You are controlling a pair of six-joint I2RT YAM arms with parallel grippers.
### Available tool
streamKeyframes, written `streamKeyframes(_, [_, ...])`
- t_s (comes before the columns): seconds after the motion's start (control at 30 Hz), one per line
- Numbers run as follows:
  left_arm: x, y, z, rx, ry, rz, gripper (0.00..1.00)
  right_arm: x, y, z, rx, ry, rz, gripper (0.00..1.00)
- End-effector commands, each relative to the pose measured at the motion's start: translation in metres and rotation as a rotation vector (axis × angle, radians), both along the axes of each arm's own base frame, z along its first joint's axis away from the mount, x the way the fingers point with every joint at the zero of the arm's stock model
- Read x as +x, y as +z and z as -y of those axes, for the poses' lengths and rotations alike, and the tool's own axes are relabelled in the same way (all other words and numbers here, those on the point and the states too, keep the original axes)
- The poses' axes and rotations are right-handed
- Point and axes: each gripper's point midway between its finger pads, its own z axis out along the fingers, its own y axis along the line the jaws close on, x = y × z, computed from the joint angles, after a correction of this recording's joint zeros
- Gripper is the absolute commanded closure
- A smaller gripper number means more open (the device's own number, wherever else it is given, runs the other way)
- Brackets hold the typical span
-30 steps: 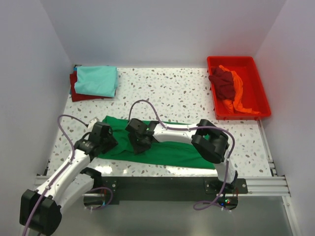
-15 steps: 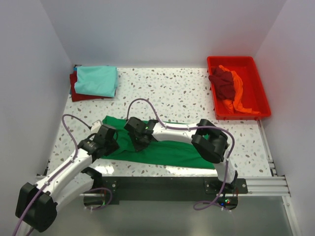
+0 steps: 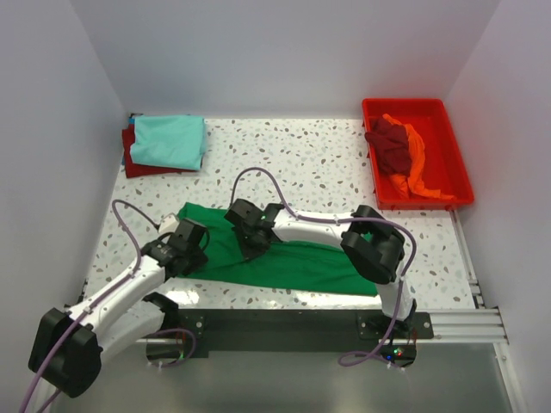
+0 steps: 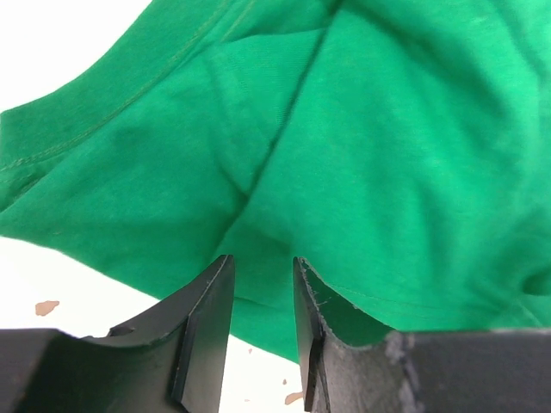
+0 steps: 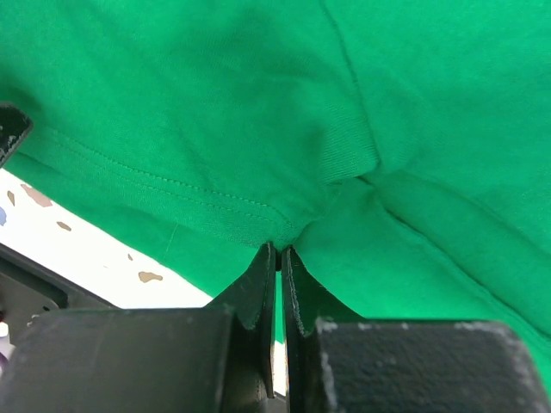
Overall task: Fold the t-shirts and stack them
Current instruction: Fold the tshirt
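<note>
A bright green t-shirt (image 3: 301, 262) lies spread across the near part of the table. My right gripper (image 3: 251, 245) is low over the shirt's middle. In the right wrist view it (image 5: 278, 247) is shut on a pinched fold of the green cloth (image 5: 215, 103). My left gripper (image 3: 196, 243) is at the shirt's left end. In the left wrist view its fingers (image 4: 263, 258) stand a little apart, and the green cloth (image 4: 387, 172) lies just past their tips. A light teal t-shirt (image 3: 168, 140) lies folded on a dark red one (image 3: 129, 159) at the back left.
A red plastic tray (image 3: 461, 163) at the back right holds a crumpled dark red shirt (image 3: 392, 146) and an orange one (image 3: 417, 176). White walls close in the table on three sides. Purple cables loop over both arms.
My right gripper has closed on a fold of the green shirt. My left gripper has narrowed and slid a little toward the near edge, onto the shirt's left end.
</note>
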Motion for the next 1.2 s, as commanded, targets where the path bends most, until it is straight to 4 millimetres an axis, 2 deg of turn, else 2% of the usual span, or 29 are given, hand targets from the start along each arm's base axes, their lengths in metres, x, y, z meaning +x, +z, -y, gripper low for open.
streamKeyframes(0.0, [-0.006, -0.002, -0.009, 0.053, 0.041, -0.032, 0.63, 0.002, 0.019, 0.0, 0.036, -0.008, 0.006, 1.0])
streamKeyframes(0.2, [-0.007, 0.006, -0.015, 0.091, 0.078, -0.023, 0.69, 0.002, 0.014, 0.001, 0.017, -0.002, -0.001, 1.0])
streamKeyframes(0.4, [-0.004, 0.008, -0.019, 0.103, 0.088, -0.001, 0.68, 0.004, 0.013, 0.0, 0.015, -0.002, -0.001, 1.0])
streamKeyframes(0.6, [-0.006, 0.003, -0.018, 0.111, 0.075, -0.025, 0.66, 0.004, 0.013, 0.001, 0.011, 0.0, 0.0, 1.0])
streamKeyframes(0.8, [-0.003, 0.002, -0.012, 0.075, 0.053, 0.009, 0.7, 0.002, 0.012, -0.001, 0.017, 0.007, -0.014, 1.0])
streamKeyframes(0.93, [-0.001, 0.002, -0.009, 0.056, 0.031, 0.029, 0.79, 0.001, 0.011, -0.001, 0.016, 0.008, -0.018, 1.0])
streamKeyframes(1.17, [-0.007, -0.002, -0.013, 0.093, 0.048, -0.021, 0.77, -0.001, 0.01, 0.003, 0.011, 0.004, -0.021, 1.0])
